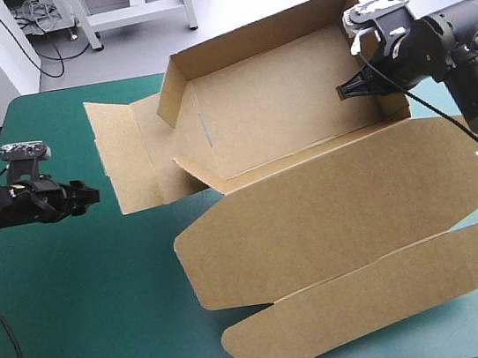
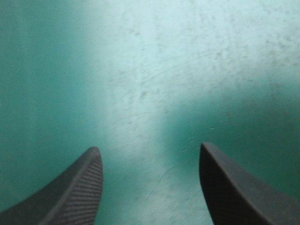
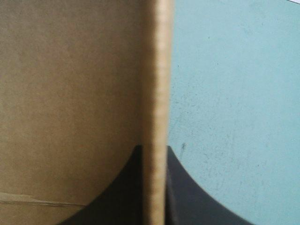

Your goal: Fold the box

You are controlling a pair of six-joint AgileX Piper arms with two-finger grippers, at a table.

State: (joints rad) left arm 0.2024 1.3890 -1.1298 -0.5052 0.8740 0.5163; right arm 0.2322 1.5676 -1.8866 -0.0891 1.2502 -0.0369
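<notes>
On the table's teal-green cover [image 1: 82, 326], the brown box [image 1: 334, 219] of cut board lies half built. Nearest, at 6 o'clock on the table, is its long tuck flap with rounded ends, flat on the cover. Just past it the broad lid panel also lies flat, spreading from the middle out to 3 o'clock.

At 9 o'clock the left gripper [image 1: 90, 197] hovers over bare cover, pointing toward the box but well apart from it. Its wrist view shows two broad black fingers [image 2: 75, 197] spread wide, with only teal-green between them.

Farther off, from 12 to 1 o'clock, the tray part of the box stands with its far wall and right-hand wall raised. One side flap lies open and flat at 10 to 11 o'clock.

At 2 o'clock the right gripper [image 1: 353, 89] sits at the tray's right-hand wall. In its wrist view the wall's edge runs straight up between the black fingers [image 3: 187, 197], which pinch it. The brown board lies on one side and the cover on the other.
</notes>
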